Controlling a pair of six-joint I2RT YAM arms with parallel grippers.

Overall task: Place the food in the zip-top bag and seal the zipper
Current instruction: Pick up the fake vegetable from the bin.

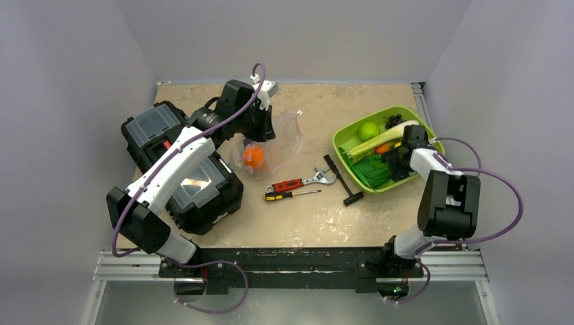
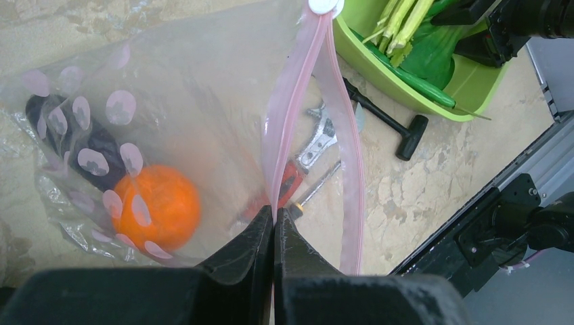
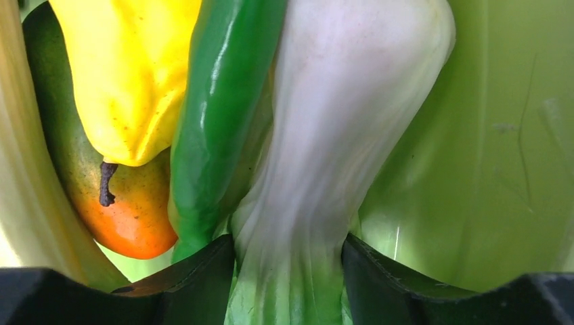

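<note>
1. A beige marbled table (image 1: 318, 220) stands between plain grey walls.
2. The zip-top bag (image 1: 288, 139) lies toward 11 o'clock, with an orange ball (image 1: 253, 156) inside it.
3. The left gripper (image 2: 274, 220) pinches the pink zipper (image 2: 291, 101) tight, and the bag's mouth gapes.
4. The lime tray (image 1: 336, 142) sits at 2 o'clock. There the right gripper (image 3: 290, 261), about half open, is closing on the bok choy (image 3: 338, 135) by its white stem.

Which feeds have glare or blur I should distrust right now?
Top external: evenly lit, sharp. Left wrist: pale oval patches on the zip-top bag veil the orange ball; left claw soft. Right wrist: very close, bok choy dominates, right claw dark, soft.
</note>
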